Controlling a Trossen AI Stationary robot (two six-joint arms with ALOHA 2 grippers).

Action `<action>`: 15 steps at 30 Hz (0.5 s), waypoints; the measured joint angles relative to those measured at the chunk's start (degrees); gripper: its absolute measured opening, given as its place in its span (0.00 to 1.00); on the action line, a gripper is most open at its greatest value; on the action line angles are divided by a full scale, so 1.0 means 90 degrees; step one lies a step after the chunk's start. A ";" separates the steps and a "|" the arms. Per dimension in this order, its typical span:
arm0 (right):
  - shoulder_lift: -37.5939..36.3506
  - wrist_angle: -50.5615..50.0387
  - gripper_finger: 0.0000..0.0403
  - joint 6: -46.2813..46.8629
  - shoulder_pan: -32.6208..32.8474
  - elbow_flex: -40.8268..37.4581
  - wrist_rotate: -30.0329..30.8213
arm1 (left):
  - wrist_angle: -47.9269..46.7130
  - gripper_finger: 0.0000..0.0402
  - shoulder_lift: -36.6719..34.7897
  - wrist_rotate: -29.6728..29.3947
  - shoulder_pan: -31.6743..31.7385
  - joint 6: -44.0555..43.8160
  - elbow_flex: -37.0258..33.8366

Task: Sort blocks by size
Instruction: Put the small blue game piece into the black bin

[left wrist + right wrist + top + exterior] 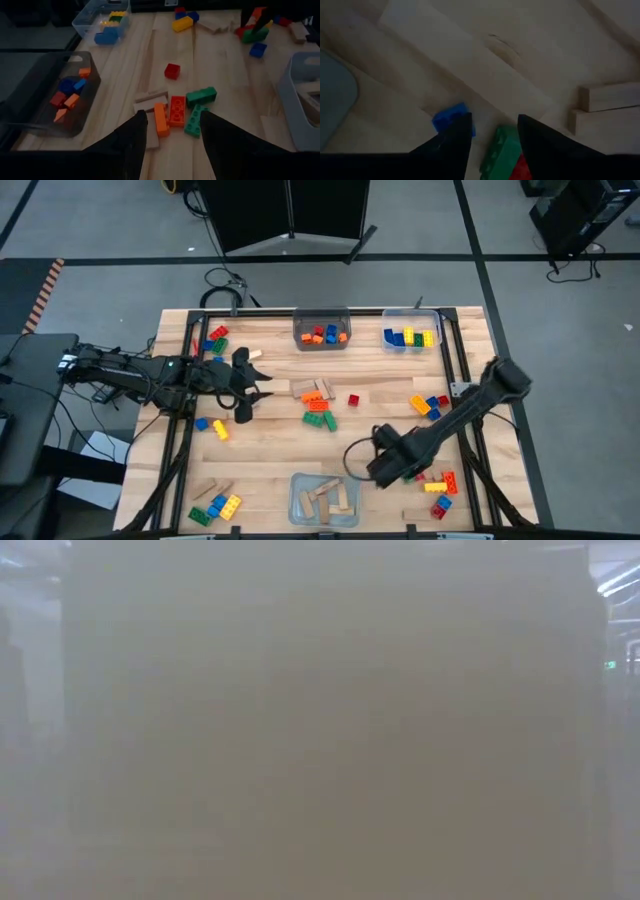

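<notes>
My left gripper [262, 390] [175, 125] is open above the table left of centre, pointing at a cluster of orange, red and green bricks [177, 112] [318, 412] with tan wooden blocks [150, 100] beside it. My right gripper [388, 465] [494, 125] is open low over the table's near right. A green brick [501, 150] with some red under it lies below its fingers, and a blue brick [451, 117] lies below one finger. In the high view the arm partly hides these. The low view shows nothing. My right gripper has the green brick [501, 150] below its open fingers, which point down at the table. I cannot tell whether either finger touches it; the picture's lower edge cuts the place off.
A dark bin [321, 330] with small bricks and a clear bin [412, 332] with larger ones stand at the far edge. A clear bin [323, 498] with wooden blocks stands at the near edge. Loose bricks lie far left [215, 338], near left [215, 505], right [430, 405] and near right [440, 485].
</notes>
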 joint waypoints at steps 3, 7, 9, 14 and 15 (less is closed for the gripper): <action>-0.0432 0.0734 0.45 0.0085 -0.0030 -0.0617 -0.0279 | -0.0008 0.48 -0.0001 0.0000 0.0000 0.0000 -0.0001; -0.0601 0.1745 0.52 -0.0227 -0.0028 -0.1019 -0.0468 | -0.0011 0.48 -0.0002 0.0000 0.0000 0.0000 0.0001; -0.0502 0.2007 0.57 -0.0560 -0.0026 -0.1036 -0.0471 | -0.0010 0.48 -0.0002 -0.0018 0.0002 0.0002 0.0002; -0.0203 0.2370 0.69 -0.1268 -0.0023 -0.1045 -0.0597 | -0.0013 0.48 0.0001 -0.0257 0.0002 0.0007 0.0000; -0.0150 0.2347 0.71 -0.1312 -0.0028 -0.1045 -0.0685 | -0.0011 0.48 -0.0002 -0.0290 0.0002 0.0007 -0.0001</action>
